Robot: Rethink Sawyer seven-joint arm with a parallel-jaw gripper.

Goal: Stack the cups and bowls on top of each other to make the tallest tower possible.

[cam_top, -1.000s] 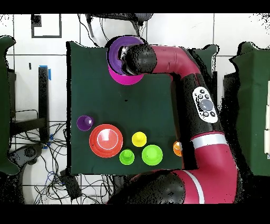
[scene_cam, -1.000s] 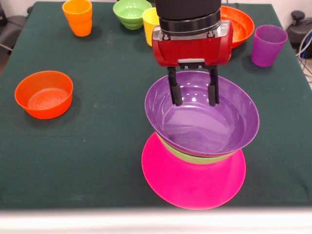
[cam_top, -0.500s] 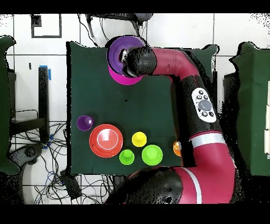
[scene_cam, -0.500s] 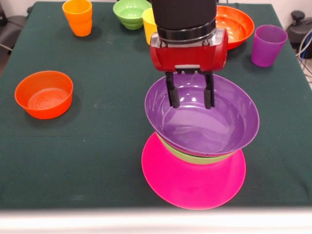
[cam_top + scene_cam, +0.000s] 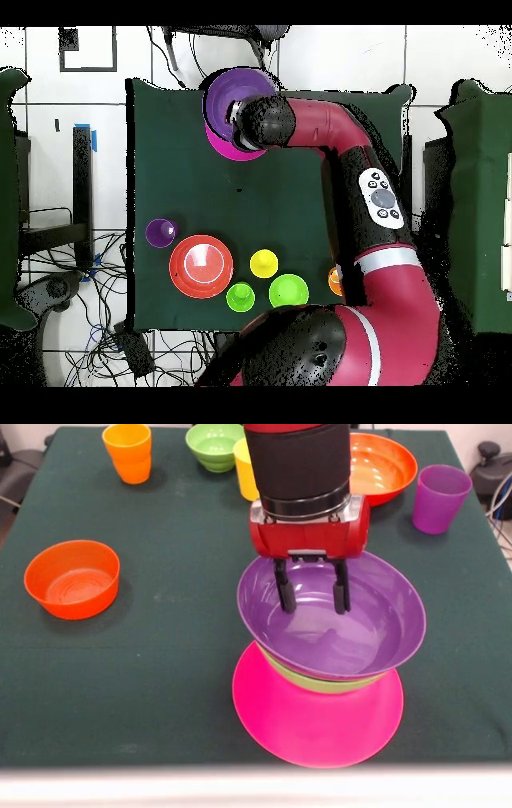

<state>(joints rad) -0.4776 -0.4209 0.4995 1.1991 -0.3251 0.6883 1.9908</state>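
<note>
From the front, the gripper (image 5: 310, 594) hangs over the far side of the purple bowl (image 5: 336, 624), its two black fingers spread apart and gripping nothing, tips dipped just inside the rim; that bowl sits nested on a light green bowl (image 5: 320, 682), which rests on the wide pink plate (image 5: 316, 720); widest at the bottom, I'd guess, so the tower stands steady. All of it is glossy moulded plastic, smooth and round, on a dull dark green table (image 5: 176, 632); an orange-red bowl (image 5: 72, 578) waits apart at one side; at the far edge stand an orange cup (image 5: 128, 452), a ribbed green bowl (image 5: 214, 446), a yellow cup (image 5: 244, 464) half hidden by the arm, another orange-red bowl (image 5: 384, 464) and a tapered purple cup (image 5: 440, 498).

From overhead, the red arm (image 5: 340, 150) reaches across to the tower (image 5: 228, 92) at the table's far edge; the spare pieces cluster close to the base, within easy reach.
</note>
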